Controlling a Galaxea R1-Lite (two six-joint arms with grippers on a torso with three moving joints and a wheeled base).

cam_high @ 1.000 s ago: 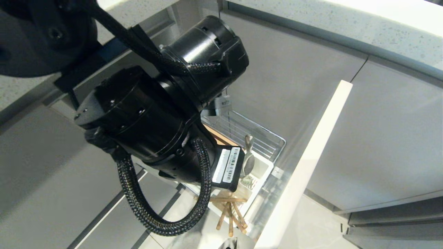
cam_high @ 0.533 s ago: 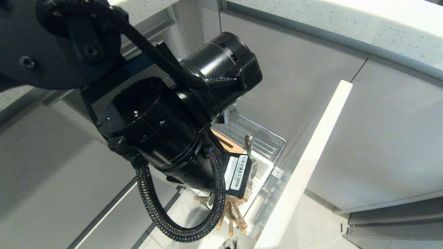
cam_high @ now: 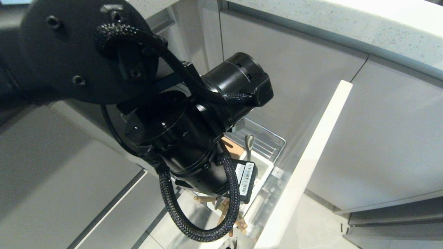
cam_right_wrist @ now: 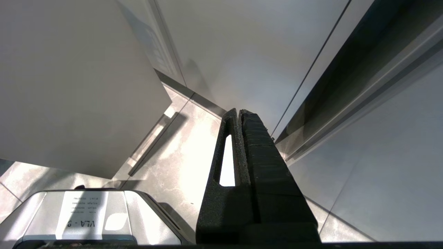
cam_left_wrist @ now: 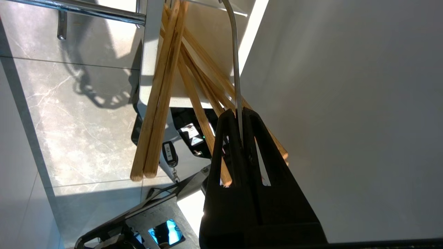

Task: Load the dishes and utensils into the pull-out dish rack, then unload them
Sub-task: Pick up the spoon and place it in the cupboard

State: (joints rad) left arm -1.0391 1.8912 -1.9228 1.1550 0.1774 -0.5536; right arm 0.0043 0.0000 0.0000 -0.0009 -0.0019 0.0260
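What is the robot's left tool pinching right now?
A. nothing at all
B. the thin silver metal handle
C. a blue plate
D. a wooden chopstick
B: in the left wrist view the left tool is shut on the slim silver utensil, whose metal handle runs down between the fingertips, while the wooden chopsticks lie loose beside it.

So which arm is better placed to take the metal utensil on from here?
Left. Its claw is already shut on the slim silver metal utensil beside the light wooden chopsticks in the white plastic caddy. The right claw hangs shut and empty over the floor.
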